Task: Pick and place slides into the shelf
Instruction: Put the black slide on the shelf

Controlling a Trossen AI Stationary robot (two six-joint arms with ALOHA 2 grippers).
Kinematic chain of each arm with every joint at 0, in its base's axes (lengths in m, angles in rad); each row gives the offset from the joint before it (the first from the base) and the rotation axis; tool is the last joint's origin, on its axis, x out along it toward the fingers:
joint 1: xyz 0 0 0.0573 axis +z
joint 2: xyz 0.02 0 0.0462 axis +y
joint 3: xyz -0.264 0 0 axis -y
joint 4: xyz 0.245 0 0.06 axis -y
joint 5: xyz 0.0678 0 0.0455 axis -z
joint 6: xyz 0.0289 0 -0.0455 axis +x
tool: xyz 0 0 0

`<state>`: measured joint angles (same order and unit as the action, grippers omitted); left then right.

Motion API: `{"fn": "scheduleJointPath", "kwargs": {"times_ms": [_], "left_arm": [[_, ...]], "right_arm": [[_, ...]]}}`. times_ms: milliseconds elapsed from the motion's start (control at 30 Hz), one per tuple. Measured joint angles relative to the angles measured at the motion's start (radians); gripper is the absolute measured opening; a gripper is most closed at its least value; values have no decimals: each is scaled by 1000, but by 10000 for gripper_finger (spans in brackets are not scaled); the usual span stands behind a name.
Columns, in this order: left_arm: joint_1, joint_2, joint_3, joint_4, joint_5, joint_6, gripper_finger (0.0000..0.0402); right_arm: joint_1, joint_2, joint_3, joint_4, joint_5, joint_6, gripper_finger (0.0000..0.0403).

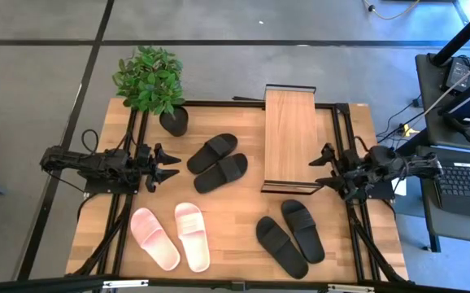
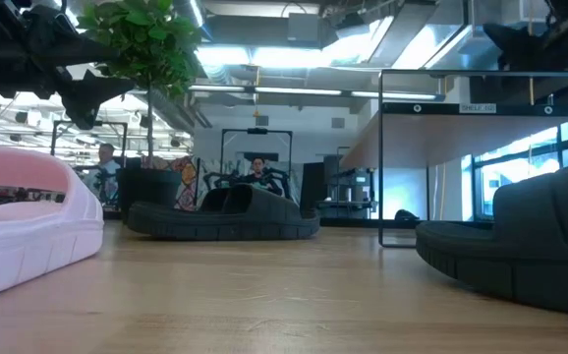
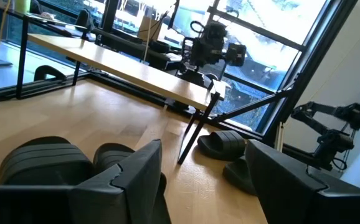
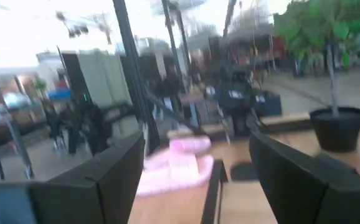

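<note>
Both claws are part open and empty: left claw [image 1: 168, 167] sits by the plant [image 1: 150, 79], right claw [image 1: 323, 172] next to the shelf [image 1: 289, 130]. All six slides lie on the table [image 1: 235, 220], pink pair [image 1: 170, 236] at front-left.

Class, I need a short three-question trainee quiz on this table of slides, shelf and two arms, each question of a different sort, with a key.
1. True or false: a slide already lies on the shelf.
2. Multiple choice: the pink slides lie nearest which gripper? A. left gripper B. right gripper C. neither, they are off the table
3. Fill in: the plant stands at the table's far ____ corner, by the robot's sides.

Key: 1 false; 2 A; 3 left.
</note>
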<state>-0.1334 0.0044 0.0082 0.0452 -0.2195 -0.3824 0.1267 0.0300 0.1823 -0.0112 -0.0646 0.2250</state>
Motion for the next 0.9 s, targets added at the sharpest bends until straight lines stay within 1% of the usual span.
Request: {"fn": "scheduleJointPath", "kwargs": {"times_ms": [100,200,333,500,700,900], "left_arm": [[0,0,0,0,0,0,223],[0,0,0,0,0,0,223],[0,0,0,0,0,0,223],[0,0,0,0,0,0,223],[0,0,0,0,0,0,223],[0,0,0,0,0,0,223]], "right_arm": [[0,73,128,-147,1,-19,289],[0,188,261,-244,1,-49,289],[12,380,449,-341,3,-100,289],[74,635,685,-493,10,-126,289],[197,907,942,-667,94,-98,289],[342,1102,1143,-839,220,3,289]]}}
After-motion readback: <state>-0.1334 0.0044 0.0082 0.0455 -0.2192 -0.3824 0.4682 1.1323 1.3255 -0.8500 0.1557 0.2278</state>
